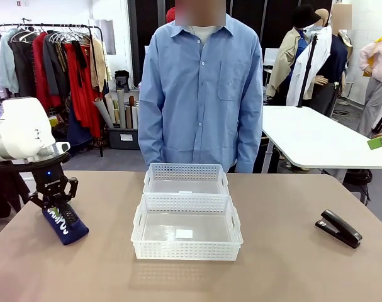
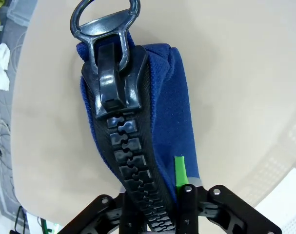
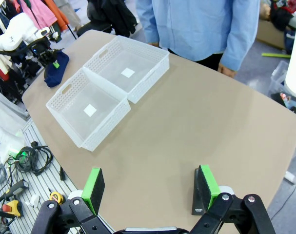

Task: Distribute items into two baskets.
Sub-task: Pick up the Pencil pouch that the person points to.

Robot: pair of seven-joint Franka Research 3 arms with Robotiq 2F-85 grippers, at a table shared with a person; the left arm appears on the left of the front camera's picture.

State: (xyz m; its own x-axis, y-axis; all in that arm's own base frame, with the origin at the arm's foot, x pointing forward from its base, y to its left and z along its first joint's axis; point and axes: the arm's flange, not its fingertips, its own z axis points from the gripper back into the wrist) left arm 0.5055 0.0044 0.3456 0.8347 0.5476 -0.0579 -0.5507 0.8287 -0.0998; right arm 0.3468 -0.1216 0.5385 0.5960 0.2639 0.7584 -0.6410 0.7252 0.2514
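Left gripper [image 1: 57, 206] pinching dark navy soft fabric zip pouch [image 1: 68, 226], which lies on tan table [image 1: 285, 264] left of two white perforated plastic baskets [image 1: 187, 250] | right gripper [image 3: 150, 187] jaws spread above tabletop | small black stapler [image 1: 339, 228] on table, right side.

A navy pouch [image 1: 66, 228] lies left, black stapler [image 1: 339, 228] right, baskets [image 1: 187, 250] between.

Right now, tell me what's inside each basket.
Near basket: only a white label on its floor. Far basket: the same. Nothing covers either floor.
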